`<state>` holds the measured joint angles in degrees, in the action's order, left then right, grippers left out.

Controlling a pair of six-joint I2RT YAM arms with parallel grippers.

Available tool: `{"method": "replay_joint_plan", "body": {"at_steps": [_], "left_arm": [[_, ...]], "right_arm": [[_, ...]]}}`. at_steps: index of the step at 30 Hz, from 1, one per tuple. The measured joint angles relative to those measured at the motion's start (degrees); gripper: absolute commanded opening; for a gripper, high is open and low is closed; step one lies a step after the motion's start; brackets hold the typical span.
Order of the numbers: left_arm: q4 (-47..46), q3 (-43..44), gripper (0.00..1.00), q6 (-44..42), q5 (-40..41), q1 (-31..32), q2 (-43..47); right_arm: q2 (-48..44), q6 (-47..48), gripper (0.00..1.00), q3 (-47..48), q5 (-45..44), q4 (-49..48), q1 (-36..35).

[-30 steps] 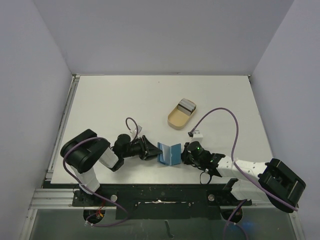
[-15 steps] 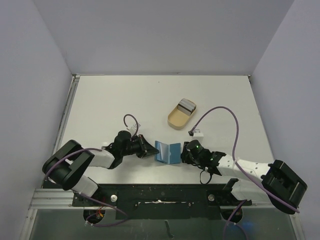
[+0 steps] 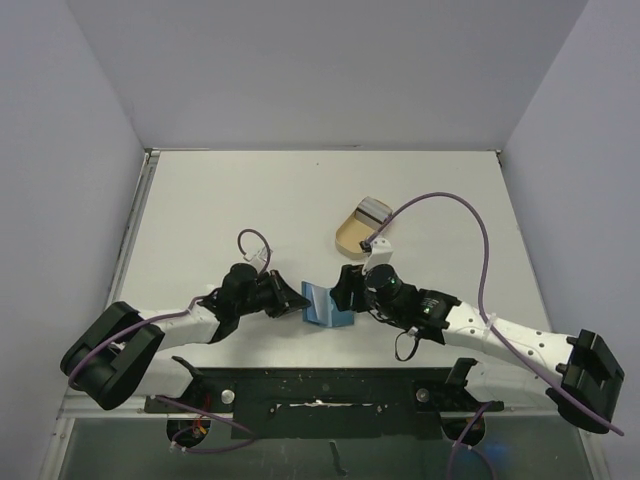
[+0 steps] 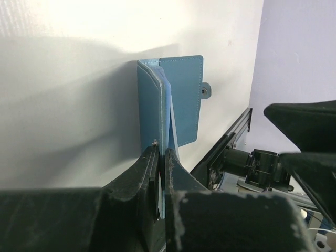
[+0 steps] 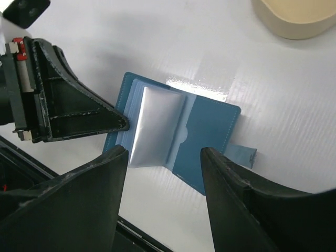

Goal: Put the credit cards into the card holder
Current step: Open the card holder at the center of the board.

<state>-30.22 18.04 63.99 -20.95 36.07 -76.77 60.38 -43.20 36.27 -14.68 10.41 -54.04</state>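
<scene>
- Detail of the card holder (image 3: 322, 303) is scant from overhead; there we see only that it sits near the front edge of the white table (image 3: 200, 220), between both arms.
- From the right wrist we see it spread open, silvery plastic sleeves lying on its left half and its tab (image 5: 242, 156) sticking out to the right; the right gripper (image 5: 164, 152) hovers above it, fingers apart, holding nothing.
- From the left wrist we see the left gripper (image 4: 161, 157) pinched tight on the holder's cover edge.
- Farther back sits a tan dish (image 3: 345, 236), partly behind the right arm; a grey card (image 3: 372, 209) lies in its far end.
- Pale walls (image 3: 330, 70) close round the table.
</scene>
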Motion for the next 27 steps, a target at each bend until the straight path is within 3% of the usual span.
{"method": "replay_joint_plan", "body": {"at_steps": [15, 27], "left_arm": [[0.13, -2.27, 0.03, 1.33, 0.22, 0.72, 0.22], [-0.22, -2.54, 0.00, 1.77, 0.13, 0.98, 0.26]], "right_arm": [[10.47, 1.29, 0.74, -0.48, 2.62, -7.04, -3.06], [16.92, 0.96, 0.78, -1.68, 5.84, -11.52, -3.45]]}}
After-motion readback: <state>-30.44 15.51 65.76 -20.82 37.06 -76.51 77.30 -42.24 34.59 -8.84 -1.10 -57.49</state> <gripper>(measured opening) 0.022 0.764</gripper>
